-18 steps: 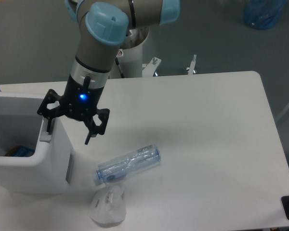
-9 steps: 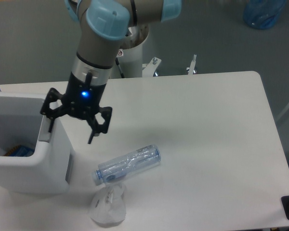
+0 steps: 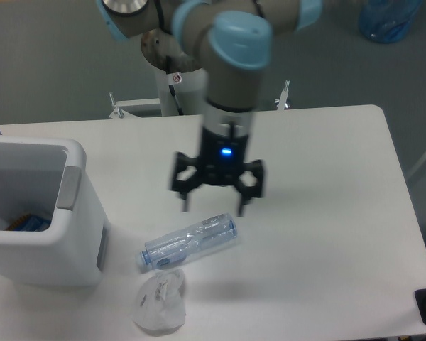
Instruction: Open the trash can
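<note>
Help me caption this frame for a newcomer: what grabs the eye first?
The black gripper with its blue light hangs open mid-table, high above a clear plastic bottle lying on its side. At the left edge stands the big white trash can, its top open, and a small white bag lies near the front.

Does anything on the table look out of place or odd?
The clear plastic bottle lies on its side and a crumpled small white plastic bag sits beside the open white boxy trash can, not inside it.

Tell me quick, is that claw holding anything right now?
Claw: open, holding nothing, hanging above the clear bottle.
</note>
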You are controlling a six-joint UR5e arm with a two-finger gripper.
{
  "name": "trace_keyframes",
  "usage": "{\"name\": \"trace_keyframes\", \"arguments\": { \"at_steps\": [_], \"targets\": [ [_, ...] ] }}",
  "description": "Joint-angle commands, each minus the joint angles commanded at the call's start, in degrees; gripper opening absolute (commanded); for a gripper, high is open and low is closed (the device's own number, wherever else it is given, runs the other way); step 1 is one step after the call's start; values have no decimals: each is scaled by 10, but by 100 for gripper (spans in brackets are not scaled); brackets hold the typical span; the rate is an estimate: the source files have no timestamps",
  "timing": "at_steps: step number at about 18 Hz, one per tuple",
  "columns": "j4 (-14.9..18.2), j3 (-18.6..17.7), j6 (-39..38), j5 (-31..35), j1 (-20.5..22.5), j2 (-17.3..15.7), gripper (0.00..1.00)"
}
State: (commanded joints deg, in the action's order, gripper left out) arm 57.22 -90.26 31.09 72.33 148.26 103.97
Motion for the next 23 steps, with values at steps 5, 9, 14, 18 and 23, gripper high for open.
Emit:
{"name": "trace_keyframes", "arguments": {
  "at_steps": [5,9,14,18,23],
  "targets": [
    [1,-9,48,0,40,10,100],
    [4,-13,46,0,39,9,100],
    [4,-25,49,0,38,10,100],
    [3,-23,49,20,36,17,100],
    [3,-23,113,25,36,15,100]
  ]
}}
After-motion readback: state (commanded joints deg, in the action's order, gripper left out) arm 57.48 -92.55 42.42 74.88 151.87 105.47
